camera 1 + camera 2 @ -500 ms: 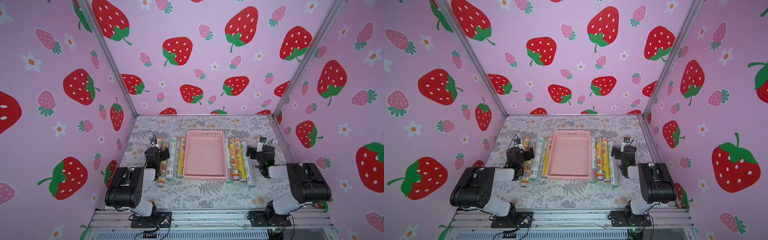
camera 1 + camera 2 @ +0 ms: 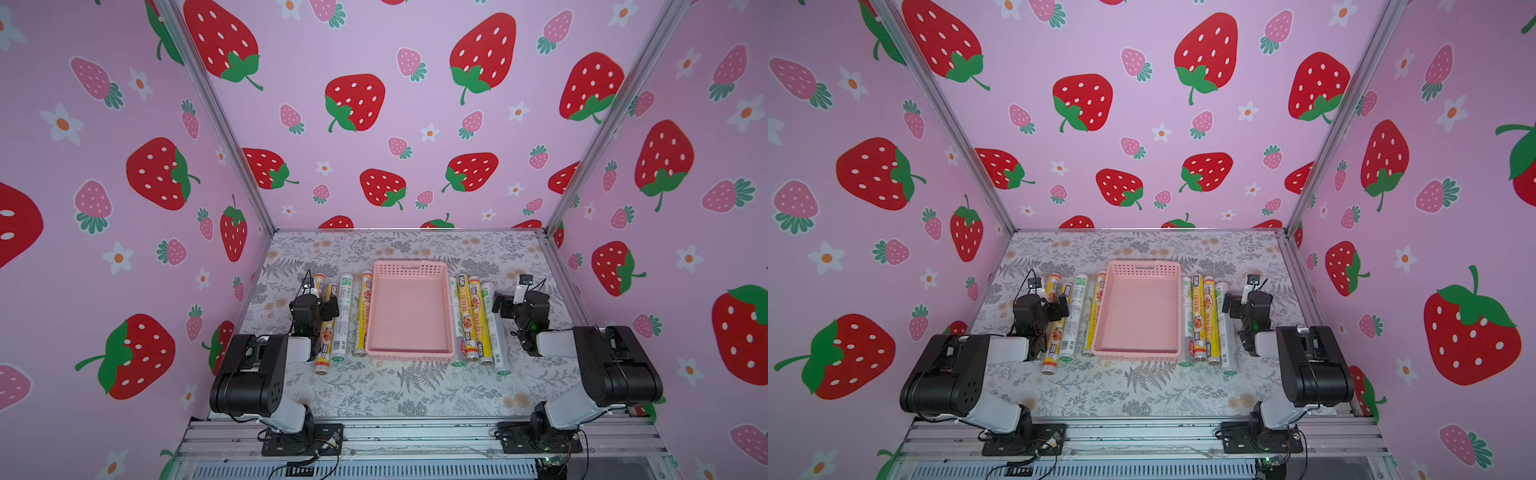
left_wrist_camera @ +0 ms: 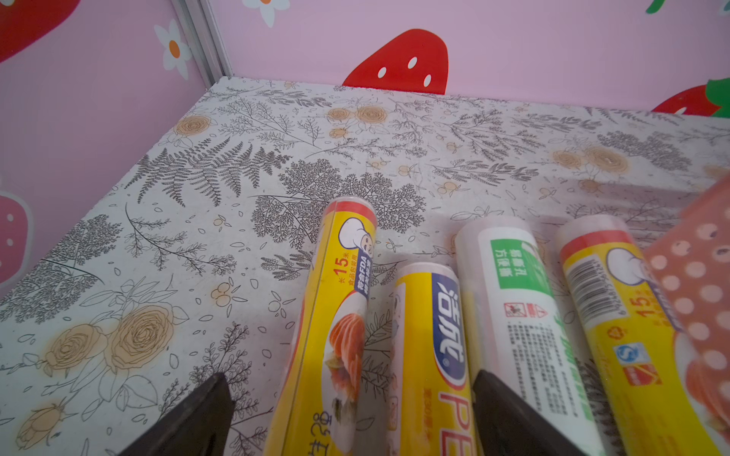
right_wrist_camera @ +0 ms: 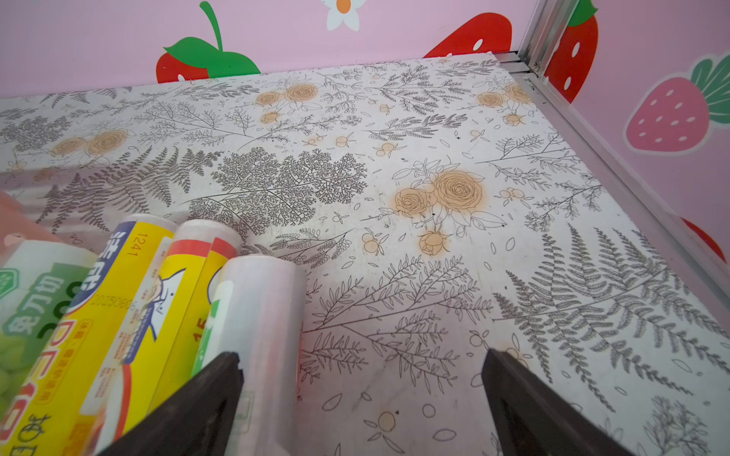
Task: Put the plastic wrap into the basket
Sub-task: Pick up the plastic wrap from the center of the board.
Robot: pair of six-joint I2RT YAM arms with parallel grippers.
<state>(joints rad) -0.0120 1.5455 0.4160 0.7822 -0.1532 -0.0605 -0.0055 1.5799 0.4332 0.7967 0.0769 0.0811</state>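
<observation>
The desk (image 2: 415, 390) has a grey fern-and-rose print. Three pink walls (image 2: 374, 124) printed with strawberries and white flowers close it in, joined at the corners by aluminium posts (image 2: 216, 116). A metal rail (image 2: 415, 432) along the near edge carries both arm bases.

Starting at the left, the left claw (image 3: 349, 395) is spread wide above the two outermost yellow rolls and grips nothing. Whether it touches them cannot be told. All the plastic wrap (image 2: 1073, 316) lies on the desk, outside the basket and parallel to its long sides. The left row (image 2: 343, 316) has three yellow rolls and one white roll with a green label. The pink basket (image 2: 409, 270) sits in the middle. Just beside it, the right row (image 2: 478, 320) has a green-labelled roll, two yellow rolls, then a white-silvery one. The right claw (image 4: 363, 361) is also spread wide, with one finger over that outermost roll and mostly bare desk between the fingers.

Against the frames from half a second earlier, the arms, rolls and basket show no visible shift.
</observation>
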